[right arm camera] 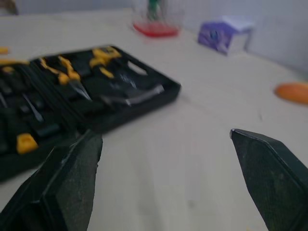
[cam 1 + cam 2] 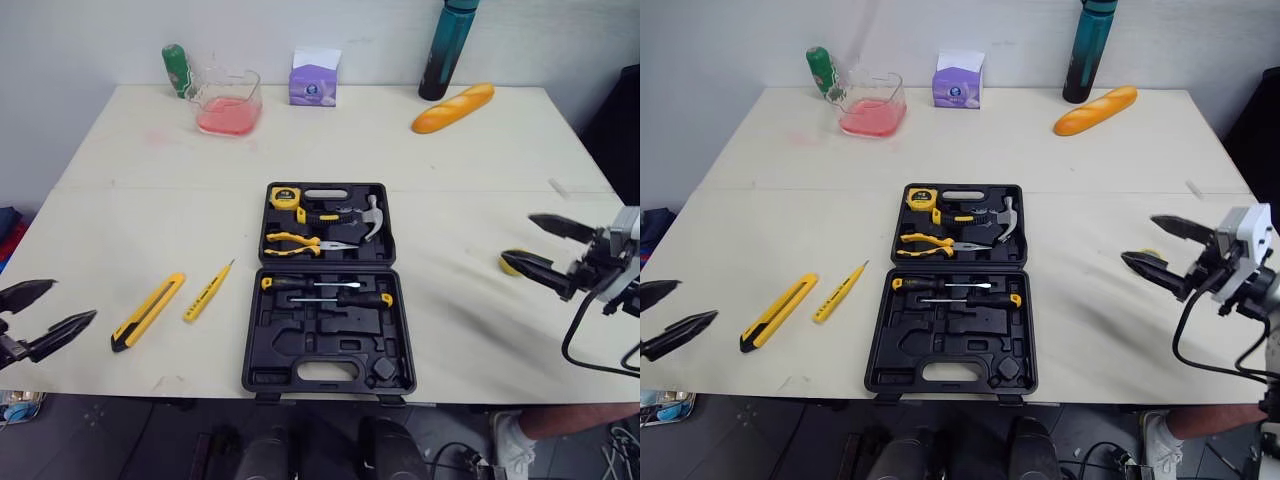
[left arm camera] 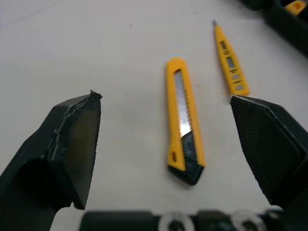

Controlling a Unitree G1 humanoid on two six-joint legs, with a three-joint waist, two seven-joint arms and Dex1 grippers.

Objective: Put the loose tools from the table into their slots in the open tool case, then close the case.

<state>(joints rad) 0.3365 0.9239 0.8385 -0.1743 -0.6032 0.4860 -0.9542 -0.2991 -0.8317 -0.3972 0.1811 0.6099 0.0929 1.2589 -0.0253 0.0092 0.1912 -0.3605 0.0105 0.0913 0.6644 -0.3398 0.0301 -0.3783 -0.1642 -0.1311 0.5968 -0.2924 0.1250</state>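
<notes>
While the tool case [image 2: 290, 345] lies open at the centre of the frame, the job looks only partly done. Its upper half already holds a tape measure [image 2: 285, 196], a hammer [image 2: 365, 215] and pliers [image 2: 300, 242]. Two screwdrivers [image 2: 320, 284] sit along the top of its lower half, and the moulded recesses beneath them are bare.

Left of the case, two loose tools rest on the table [image 2: 130, 180]: a yellow utility knife [image 2: 148, 311] and, between it and the case, a slim yellow tester screwdriver [image 2: 208, 291]. Both lie at a slant and apart from each other.

At the lower left edge of the frame, the left gripper [image 2: 75, 300] has its jaws spread wide and holds nothing. In its wrist view it faces the knife, which lies between its two fingers but ahead of them, untouched.

At the right edge, the right gripper [image 2: 520, 237] is likewise released and empty. A small yellow object [image 2: 507, 266] lies partly hidden behind its lower finger, and what it is cannot be told.

By this reckoning at least the two tools remain to be seated, and the lid is not yet shut.
</notes>
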